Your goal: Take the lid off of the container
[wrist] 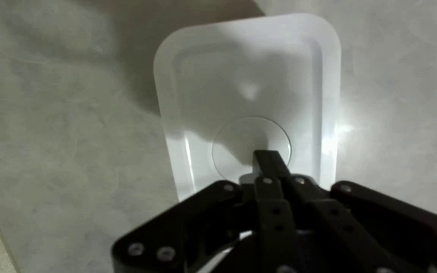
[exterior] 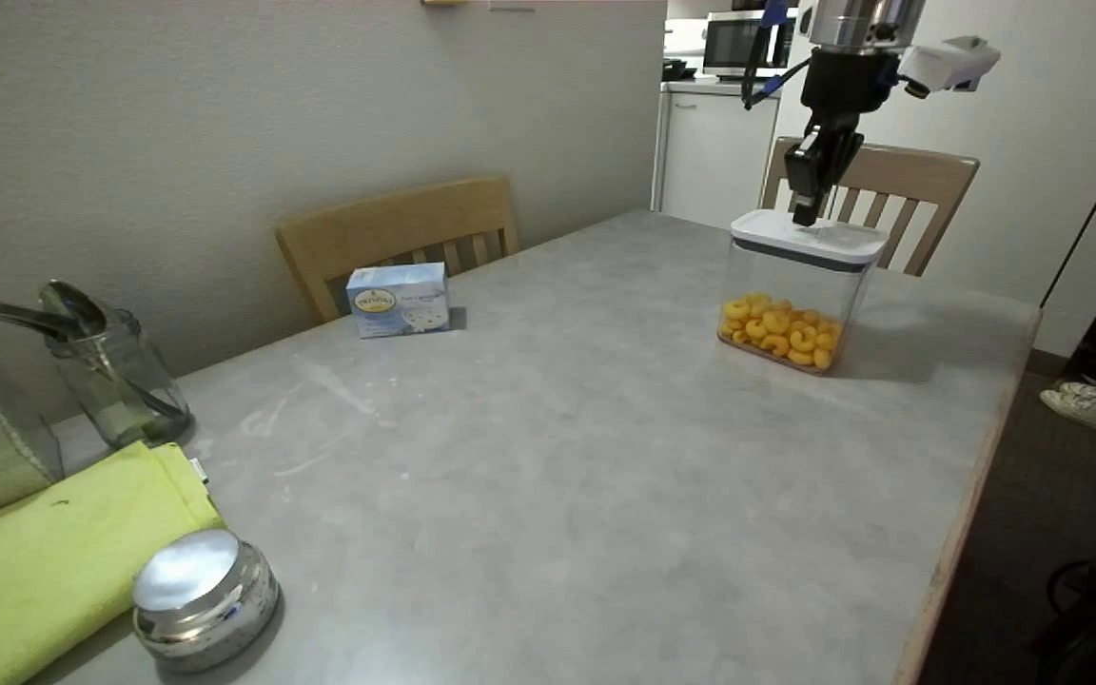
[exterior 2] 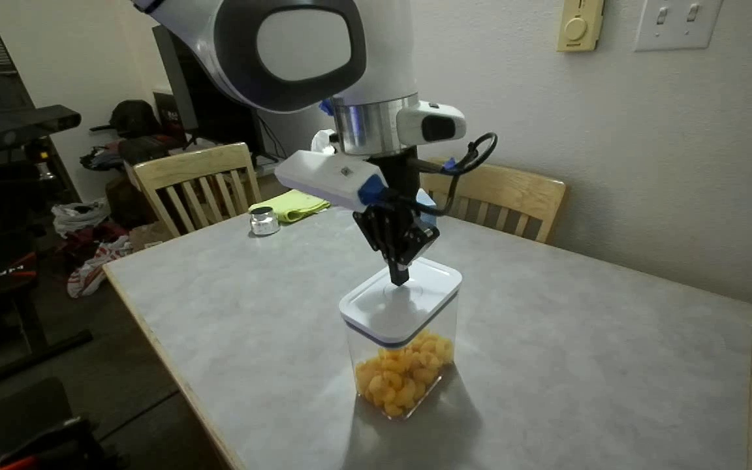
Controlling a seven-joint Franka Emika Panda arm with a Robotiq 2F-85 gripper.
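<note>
The clear plastic container [exterior: 781,328] stands upright on the table with yellow-orange pieces in its lower part. It also shows in an exterior view [exterior 2: 403,375]. The white rounded-rectangular lid [exterior: 843,240] sits on top of it, with a dark band under its rim, and shows in an exterior view [exterior 2: 376,312]. The wrist view shows the lid [wrist: 249,76] from above with a round button outline in its middle. My gripper [wrist: 268,153] is shut, its fingertips together and empty, over this round button. In both exterior views [exterior: 804,217] [exterior 2: 399,277] the tips are at or just above the lid; contact is unclear.
A blue-and-white box [exterior: 401,300], a glass jar with utensils [exterior: 120,381], a yellow cloth [exterior: 63,561] and a round metal-capped jar [exterior: 205,599] stand farther along the table [exterior: 557,495]. Wooden chairs [exterior 2: 200,183] stand at its edges. A wall is along one side.
</note>
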